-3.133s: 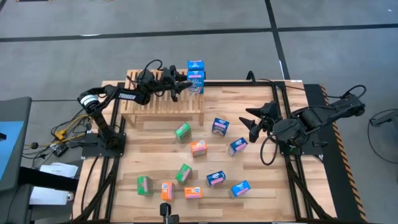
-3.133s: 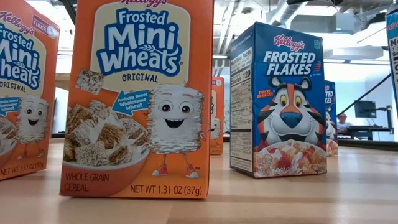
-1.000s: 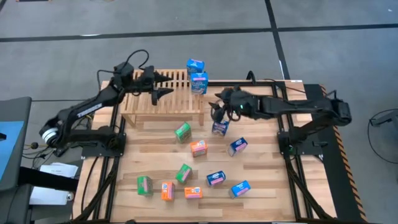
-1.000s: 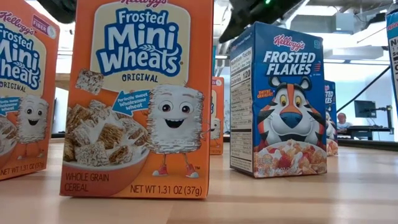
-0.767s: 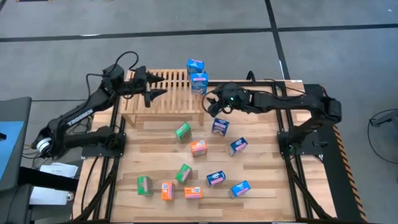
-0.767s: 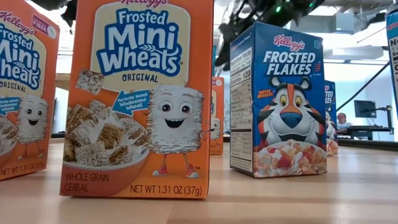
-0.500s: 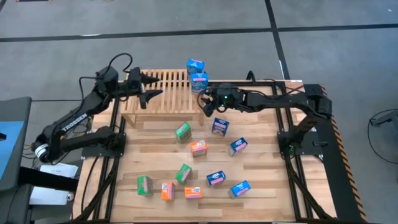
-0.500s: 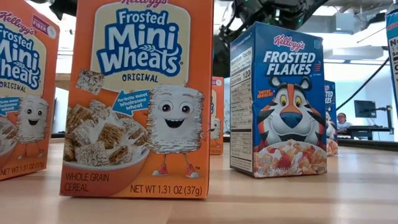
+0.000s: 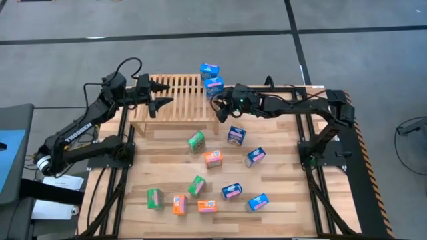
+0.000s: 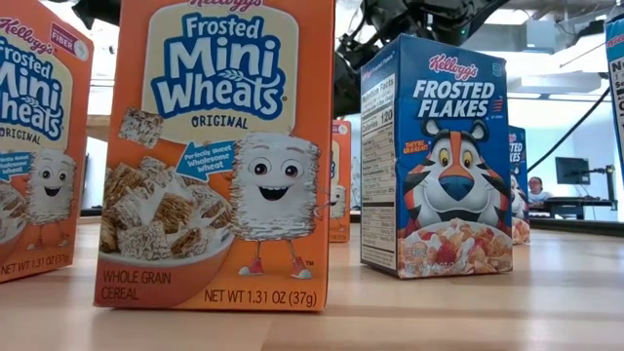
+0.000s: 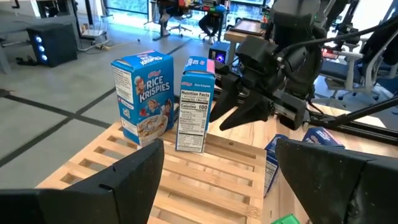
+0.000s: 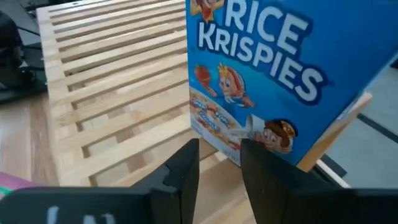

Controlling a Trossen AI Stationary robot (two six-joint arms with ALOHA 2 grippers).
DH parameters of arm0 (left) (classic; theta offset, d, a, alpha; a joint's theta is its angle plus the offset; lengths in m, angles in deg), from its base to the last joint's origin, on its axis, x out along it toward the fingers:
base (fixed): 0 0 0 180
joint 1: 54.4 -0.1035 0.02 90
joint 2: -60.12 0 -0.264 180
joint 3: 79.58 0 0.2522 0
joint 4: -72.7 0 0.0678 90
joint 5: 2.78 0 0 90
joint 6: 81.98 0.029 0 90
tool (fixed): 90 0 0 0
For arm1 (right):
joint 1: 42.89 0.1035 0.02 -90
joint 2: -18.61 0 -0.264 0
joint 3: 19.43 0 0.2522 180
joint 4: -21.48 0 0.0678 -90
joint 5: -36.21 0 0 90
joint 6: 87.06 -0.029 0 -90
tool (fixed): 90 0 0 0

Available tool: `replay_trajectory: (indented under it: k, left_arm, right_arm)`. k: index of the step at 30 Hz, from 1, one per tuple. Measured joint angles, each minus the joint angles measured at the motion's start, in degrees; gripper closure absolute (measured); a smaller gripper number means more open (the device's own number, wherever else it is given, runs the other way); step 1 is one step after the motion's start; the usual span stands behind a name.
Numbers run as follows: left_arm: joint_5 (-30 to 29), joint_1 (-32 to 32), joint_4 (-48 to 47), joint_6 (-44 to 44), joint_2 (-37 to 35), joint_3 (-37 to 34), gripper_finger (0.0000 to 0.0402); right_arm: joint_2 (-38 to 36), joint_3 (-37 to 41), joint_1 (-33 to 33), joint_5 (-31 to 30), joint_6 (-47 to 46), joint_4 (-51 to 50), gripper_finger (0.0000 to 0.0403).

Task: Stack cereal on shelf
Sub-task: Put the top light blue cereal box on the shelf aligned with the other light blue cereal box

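Slatted shelf (image 9: 175,99) (two cereal (image 9: 213,87) boxes); right tool (image 9: 221,111) beside

Two cereal boxes (image 9: 211,78) upright on the shelf's (image 9: 175,100) right end.

Your right gripper (image 9: 221,107) sits at the low slatted light-wood rack (image 9: 175,100) end, just beside two upright blue cardboard cereal boxes (image 9: 212,79). Your left gripper (image 9: 160,94), fingers spread, hovers over the opposite end.

Left claw (image 9: 158,93) hangs spread wide, arm bent; right claw (image 9: 221,107) reaches across, fingers narrowly parted, closing on a cereal box.
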Motion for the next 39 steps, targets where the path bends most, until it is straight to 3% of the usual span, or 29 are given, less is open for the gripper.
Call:
replay_trajectory:
  k: [11, 39]
  left_arm:
    - [0.0, 0.0, -0.7, -0.5, 0.0, 0.0, 0.0102]
    - [-4.0, 0.0, -2.0, -2.9, 0.0, 0.0, 0.0102]
  right_arm:
    - [1.8, 0.0, -1.7, 2.5, 0.0, 2.5, 0.0283]
    - [2.7, 0.0, -3.9, 7.2, 2.8, 9.2, 0.0285]
